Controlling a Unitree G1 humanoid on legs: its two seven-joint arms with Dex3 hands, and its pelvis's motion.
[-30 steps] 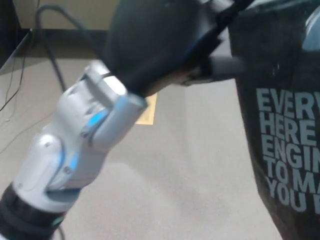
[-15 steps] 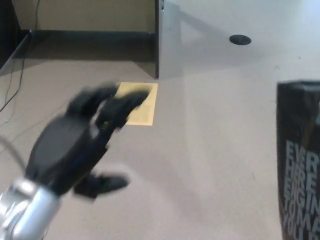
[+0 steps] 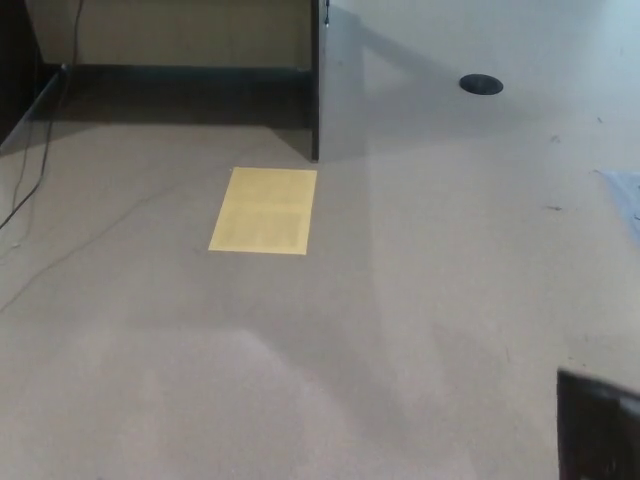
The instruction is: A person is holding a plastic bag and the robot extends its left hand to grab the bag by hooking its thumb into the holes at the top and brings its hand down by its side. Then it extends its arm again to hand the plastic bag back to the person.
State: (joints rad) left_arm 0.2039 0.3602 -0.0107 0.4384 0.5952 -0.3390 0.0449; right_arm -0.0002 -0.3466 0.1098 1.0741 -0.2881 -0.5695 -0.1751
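Neither of your robot's hands shows in the head view, so you cannot tell whether either is spread, pressed together or pinching anything, and no place can be given relative to them.

The only container you have is the plastic bag [image 3: 600, 428], and just a dark corner of it juts into the bottom right of the picture. It reads as black and blurred; its handle holes, its printing and whatever is inside it are out of sight.

Around it you see grey carpet [image 3: 330, 340]. A yellow sheet [image 3: 265, 210] lies flat on the carpet up and to the left, well apart from the bag. A dark partition edge [image 3: 314, 80] stands behind the sheet, a round dark floor port [image 3: 481, 84] sits at upper right, and a thin cable [image 3: 25, 185] trails along the left edge.
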